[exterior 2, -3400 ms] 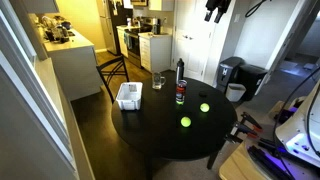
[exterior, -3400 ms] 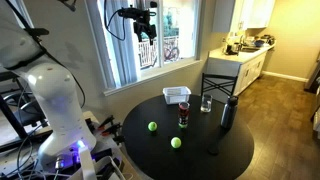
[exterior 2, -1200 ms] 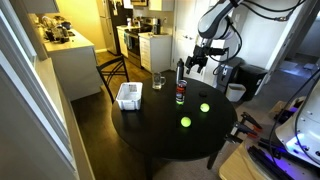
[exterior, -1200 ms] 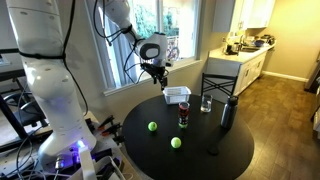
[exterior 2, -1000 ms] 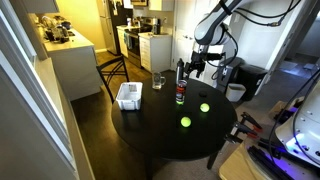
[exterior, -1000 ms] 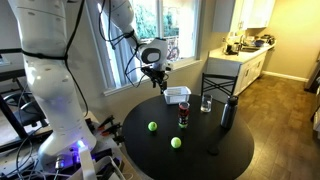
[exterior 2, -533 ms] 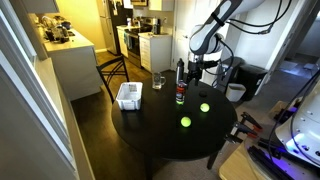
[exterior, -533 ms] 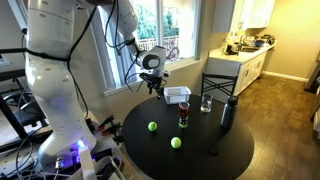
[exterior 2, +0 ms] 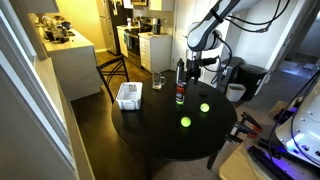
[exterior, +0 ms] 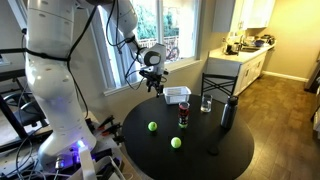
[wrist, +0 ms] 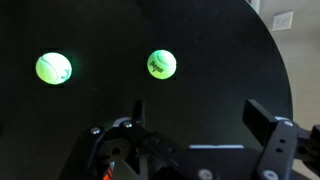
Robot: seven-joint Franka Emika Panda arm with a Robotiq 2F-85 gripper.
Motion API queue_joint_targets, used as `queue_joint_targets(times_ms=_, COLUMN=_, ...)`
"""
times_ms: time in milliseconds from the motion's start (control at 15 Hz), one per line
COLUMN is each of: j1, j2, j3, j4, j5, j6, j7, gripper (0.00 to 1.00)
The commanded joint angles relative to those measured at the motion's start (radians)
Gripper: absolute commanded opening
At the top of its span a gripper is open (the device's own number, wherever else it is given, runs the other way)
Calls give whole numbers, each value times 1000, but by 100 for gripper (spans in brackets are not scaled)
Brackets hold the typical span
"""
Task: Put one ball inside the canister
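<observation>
Two yellow-green balls lie on the round black table: one ball (exterior: 152,127) (exterior 2: 204,107) (wrist: 161,63) and a second ball (exterior: 176,143) (exterior 2: 185,122) (wrist: 53,68). The canister (exterior: 184,113) (exterior 2: 180,95), a clear tube with a red and dark lower part, stands upright near the table's middle; only a bit of it is in the wrist view. My gripper (exterior: 153,86) (exterior 2: 200,70) (wrist: 198,118) hangs open and empty above the table's edge, apart from both balls and the canister.
A white basket (exterior: 177,95) (exterior 2: 128,96), a clear drinking glass (exterior: 206,103) (exterior 2: 158,80) and a tall dark bottle (exterior: 228,113) (exterior 2: 180,70) stand on the table (exterior: 215,150) near the canister. A chair (exterior: 218,86) stands behind the table.
The arm has come down from high near the window toward the table's edge. In the last half second it barely moved. Balls and canister have not moved.
</observation>
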Motion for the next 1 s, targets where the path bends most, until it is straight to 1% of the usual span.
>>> queue_joint_targets(times_ms=0, j1=-7, j2=0, j3=7, j4=2, j5=-5, j6=-2, j7=3, gripper=100)
queue_joint_targets(times_ms=67, j1=-17, j2=41, j3=18, j4=23, j5=21, j6=5, j7=-15, gripper=100)
queue_joint_targets(times_ms=133, j1=-39, j2=114, j3=40, j4=65, j5=88, j6=11, j7=-38, gripper=100)
queue_joint_targets(times_ms=267, j1=-61, j2=248, j3=62, j4=132, j5=192, j6=45, j7=-15, gripper=100)
queue_joint_targets(times_ms=400, j1=-75, j2=358, j3=78, j4=190, j5=243, j6=55, j7=-2, gripper=100)
queue_joint_targets(times_ms=467, j1=-81, j2=425, j3=83, j4=232, j5=255, j6=64, j7=4, gripper=100)
queue_joint_targets(times_ms=667, j1=-97, j2=563, j3=94, j4=344, j5=255, j6=52, j7=19, gripper=100)
queue_joint_targets(times_ms=933, j1=-106, j2=678, j3=106, j4=465, j5=239, j6=34, j7=26, gripper=100)
